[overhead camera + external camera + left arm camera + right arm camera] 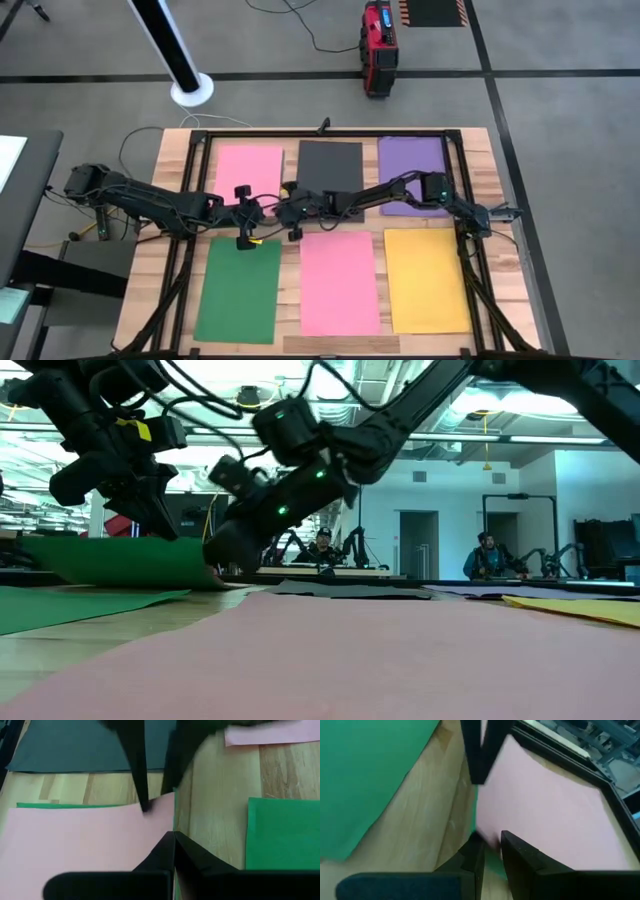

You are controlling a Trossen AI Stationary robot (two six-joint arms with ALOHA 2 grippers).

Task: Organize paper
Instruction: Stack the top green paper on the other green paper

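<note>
Six paper sheets lie on the table: pink [250, 172], dark grey [330, 165] and purple [412, 172] at the back, green [240, 290], pink [340, 282] and yellow [427, 278] in front. A green sheet [110, 560] lies under the far-left pink one, and their near edge is raised. My left gripper [258, 212] and my right gripper [283, 212] meet at the near right corner of this pair, the left shut on it, the right open around it. My left gripper pinches the near edge [173, 827] of the pink sheet and the green sheet under it, close to the near right corner, coming steeply down from the table's left. The edge is lifted off the table. My right gripper is open around the same pair at its near right corner [492, 847], pink layer on top, green edge [476, 820] showing beside it. Its fingers come slanting down from the table's right. The far part of the sheets stays down.
A black frame [330, 131] runs round the sheets along the table's edges. Bare wood [215, 810] shows between the sheets. People sit at benches in the room behind [322, 545]. A red box [378, 45] stands on the floor beyond the table.
</note>
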